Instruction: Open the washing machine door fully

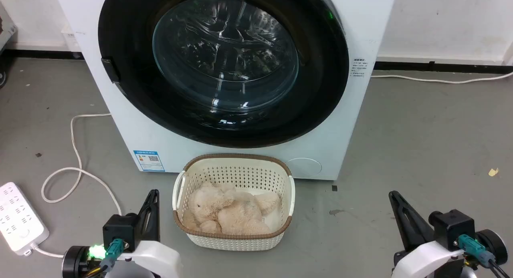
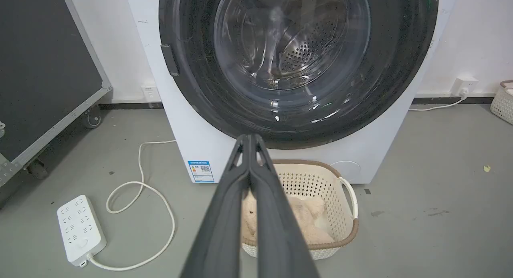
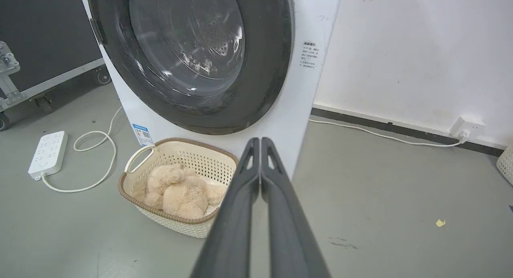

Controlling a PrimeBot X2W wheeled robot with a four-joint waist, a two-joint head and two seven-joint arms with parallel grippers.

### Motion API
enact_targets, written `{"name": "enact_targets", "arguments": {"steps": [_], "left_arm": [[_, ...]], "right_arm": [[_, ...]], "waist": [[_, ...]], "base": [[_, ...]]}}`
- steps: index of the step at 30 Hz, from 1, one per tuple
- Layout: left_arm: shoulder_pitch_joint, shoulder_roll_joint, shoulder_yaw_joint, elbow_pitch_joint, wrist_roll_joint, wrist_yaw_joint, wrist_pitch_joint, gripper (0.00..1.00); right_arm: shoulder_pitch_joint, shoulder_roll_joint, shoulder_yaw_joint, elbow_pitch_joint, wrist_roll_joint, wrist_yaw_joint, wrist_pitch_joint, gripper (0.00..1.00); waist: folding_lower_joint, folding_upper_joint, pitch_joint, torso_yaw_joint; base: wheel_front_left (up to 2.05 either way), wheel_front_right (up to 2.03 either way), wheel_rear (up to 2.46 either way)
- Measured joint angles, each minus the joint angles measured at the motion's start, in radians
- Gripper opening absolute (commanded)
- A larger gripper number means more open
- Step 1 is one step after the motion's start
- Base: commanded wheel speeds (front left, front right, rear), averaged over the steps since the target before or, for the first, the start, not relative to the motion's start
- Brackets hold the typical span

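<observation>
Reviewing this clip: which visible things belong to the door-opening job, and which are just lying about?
Job: washing machine door, looks shut; left gripper and right gripper, both shut, holding nothing.
Lying about: basket holding a plush toy, power strip, white cable.

The washing machine door (image 1: 224, 61) is shut, sitting flush against the white front of the washer (image 1: 360, 117). It's a big round glossy black ring with a bulging clear glass window in the middle and a small dark tab (image 1: 110, 70) on its left edge.
</observation>
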Motion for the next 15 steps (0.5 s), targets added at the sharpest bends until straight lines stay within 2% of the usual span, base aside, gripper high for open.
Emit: {"name": "enact_targets", "arguments": {"steps": [15], "left_arm": [[0.000, 0.000, 0.000, 0.000, 0.000, 0.000, 0.000, 0.00]], "right_arm": [[0.000, 0.000, 0.000, 0.000, 0.000, 0.000, 0.000, 0.00]], "waist": [[0.0000, 0.0000, 0.000, 0.000]], "base": [[0.00, 0.00, 0.00]]}}
